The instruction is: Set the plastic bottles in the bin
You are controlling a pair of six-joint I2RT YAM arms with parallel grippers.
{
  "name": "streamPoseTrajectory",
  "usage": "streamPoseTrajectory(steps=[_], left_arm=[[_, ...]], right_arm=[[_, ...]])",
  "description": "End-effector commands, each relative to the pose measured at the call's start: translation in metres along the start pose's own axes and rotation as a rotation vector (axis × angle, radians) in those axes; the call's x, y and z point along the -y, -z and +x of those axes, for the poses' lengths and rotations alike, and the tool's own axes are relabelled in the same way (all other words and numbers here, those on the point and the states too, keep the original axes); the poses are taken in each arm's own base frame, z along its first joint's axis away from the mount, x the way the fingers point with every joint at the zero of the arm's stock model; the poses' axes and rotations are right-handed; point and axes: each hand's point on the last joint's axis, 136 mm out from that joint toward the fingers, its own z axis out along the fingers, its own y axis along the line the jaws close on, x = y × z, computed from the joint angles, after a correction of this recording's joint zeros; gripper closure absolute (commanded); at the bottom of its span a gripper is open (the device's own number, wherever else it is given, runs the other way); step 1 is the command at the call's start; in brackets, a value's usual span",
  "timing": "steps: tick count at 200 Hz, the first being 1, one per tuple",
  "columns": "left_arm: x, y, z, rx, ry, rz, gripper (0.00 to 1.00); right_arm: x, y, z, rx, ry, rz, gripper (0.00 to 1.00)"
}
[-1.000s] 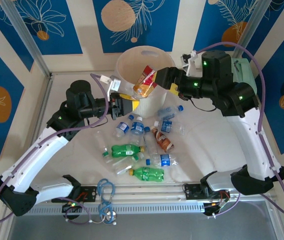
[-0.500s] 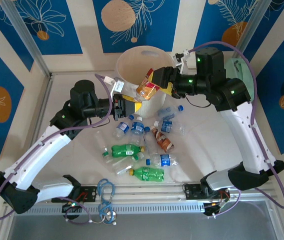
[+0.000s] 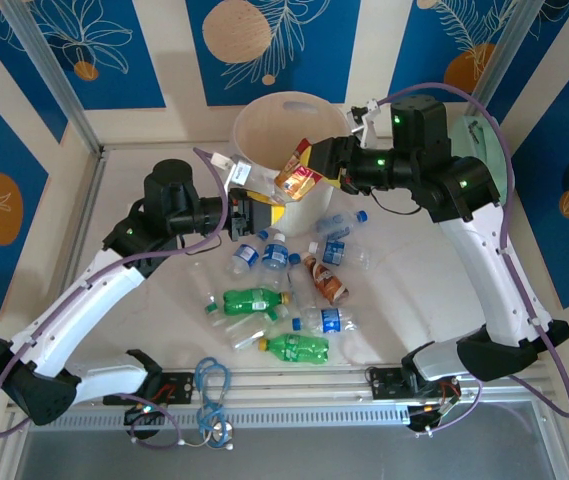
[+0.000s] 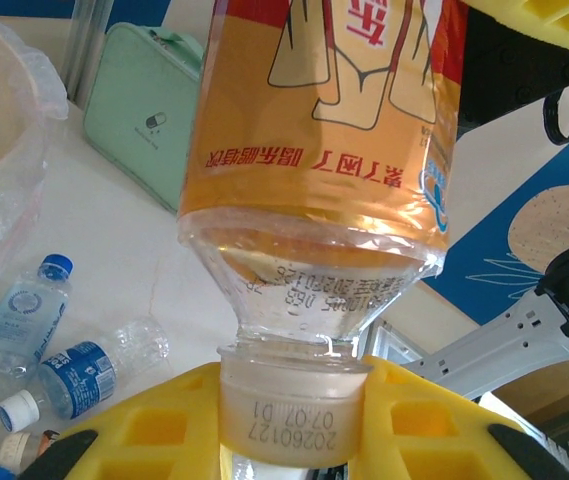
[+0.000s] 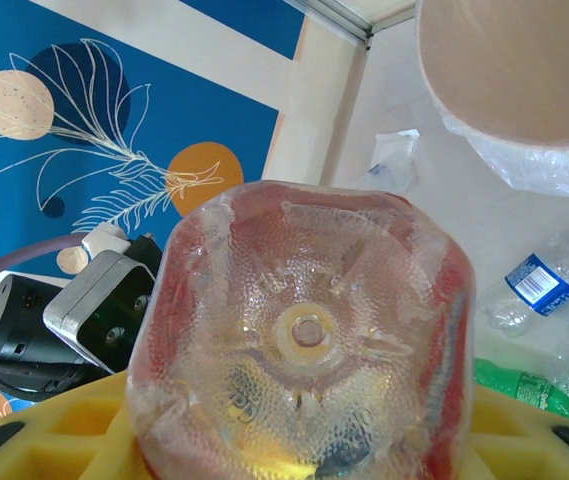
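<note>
Since a second ago the left arm has pushed its wrist to the right, toward the bin, and the right arm has pulled its elbow inward at the upper right. The orange-labelled bottle (image 3: pixel 299 170) between them has shifted slightly right.

Low in the overhead view, loose bottles (image 3: pixel 276 252) lie scattered on the white tabletop (image 3: pixel 414 290). Two green ones with yellow caps (image 3: pixel 254 300) sit at the lower centre. Above them are several clear ones with blue labels and one with a brown-red label (image 3: pixel 329 285).

Above that cluster, the left fingers (image 3: pixel 264 212) are clenched. In the left wrist view the yellow pads (image 4: pixel 179 425) sit on either side of the bottle's white cap (image 4: pixel 284 410), gripping it at the bottom centre. The bottle rises from there, tilted with its cap at lower left and its base at upper right.

The right fingers (image 3: pixel 347 180) come in from the right and are closed round the base end. In the right wrist view the dimpled clear base (image 5: pixel 307 330) fills the middle, above the yellow pads (image 5: pixel 54 445).

So the bottle hangs in the air between both arms. It appears across the near rim of the bin (image 3: pixel 249 135) at the upper centre, and I cannot tell if it is over the mouth.

A mint-green case (image 3: pixel 489 140) lies farthest back, behind the right arm.
</note>
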Motion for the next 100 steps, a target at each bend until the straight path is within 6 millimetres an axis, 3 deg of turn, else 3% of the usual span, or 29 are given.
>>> streamPoseTrajectory(steps=[1,18,25,28,75,100], left_arm=[[0.005,0.002,-0.006,0.024,-0.044,-0.009,0.50],[0.000,0.005,-0.011,0.048,-0.044,-0.047,0.29],[-0.002,0.006,-0.013,0.058,-0.045,-0.067,0.04],[-0.003,0.007,-0.014,0.064,-0.045,-0.076,0.01],[-0.038,0.041,-0.031,0.171,-0.044,-0.383,0.00],[-0.083,0.078,-0.027,0.174,0.032,-0.712,0.00]], right_arm=[[-0.002,0.007,-0.004,0.030,0.024,0.002,0.60],[0.000,0.011,-0.013,0.062,0.042,0.017,0.60],[0.000,0.014,-0.019,0.084,0.049,0.028,0.60],[0.001,0.016,-0.022,0.094,0.052,0.034,0.60],[0.020,0.022,-0.064,0.202,0.114,0.179,0.59],[0.038,0.015,-0.086,0.244,0.149,0.290,0.59]])
